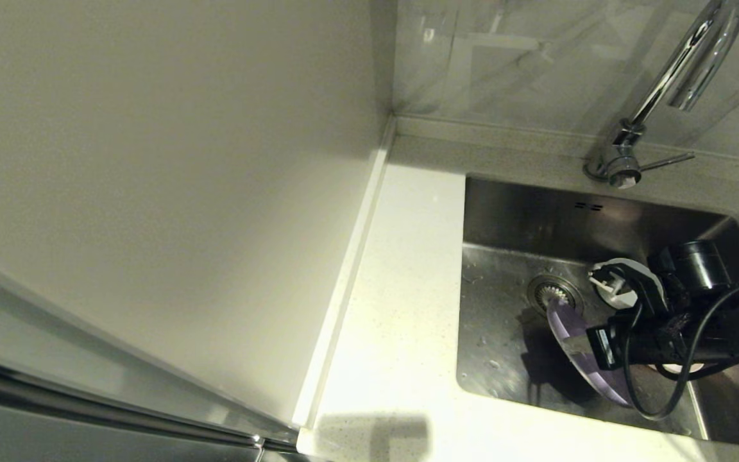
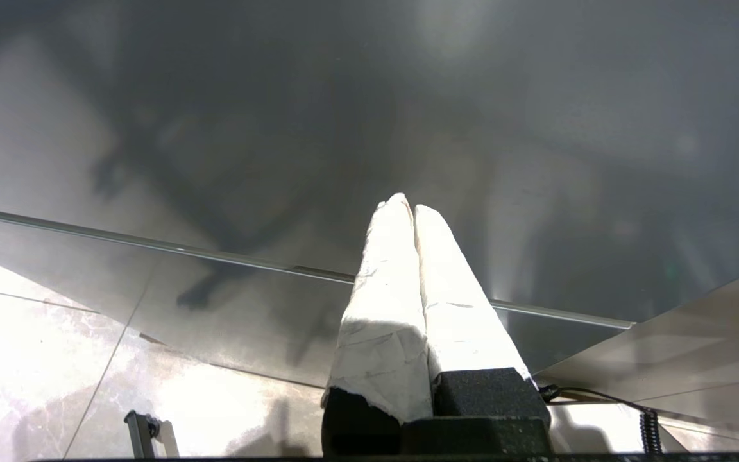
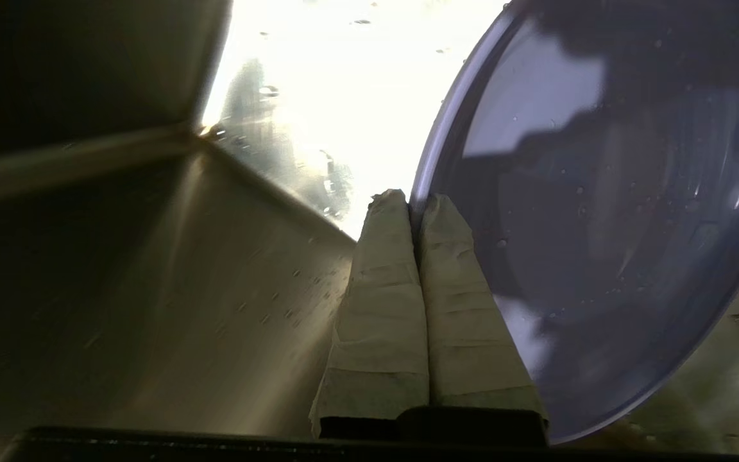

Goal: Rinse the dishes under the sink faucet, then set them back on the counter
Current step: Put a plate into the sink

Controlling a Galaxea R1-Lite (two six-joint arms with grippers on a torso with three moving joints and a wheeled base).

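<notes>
The lilac plate [image 1: 568,333] stands tilted on its edge inside the sink [image 1: 504,321], next to the round drain strainer [image 1: 552,292], with water drops on it. My right gripper [image 1: 580,346] is down in the basin, shut on the plate's rim [image 3: 430,147]; its taped fingers [image 3: 382,289] press together on that rim. Part of a pale round bowl [image 1: 629,273] shows behind the arm, and a pale patch [image 1: 677,369] under it is mostly hidden. The faucet [image 1: 677,77] rises at the back right, with no water visibly running. My left gripper [image 2: 408,204] is shut and empty, away from the sink.
The white speckled counter [image 1: 408,308] runs along the left of the sink, bounded by a raised edge strip [image 1: 350,269] and a tall pale panel. The faucet's thin lever [image 1: 664,162] points right. The left gripper faces a steel panel [image 2: 215,128] above floor tiles.
</notes>
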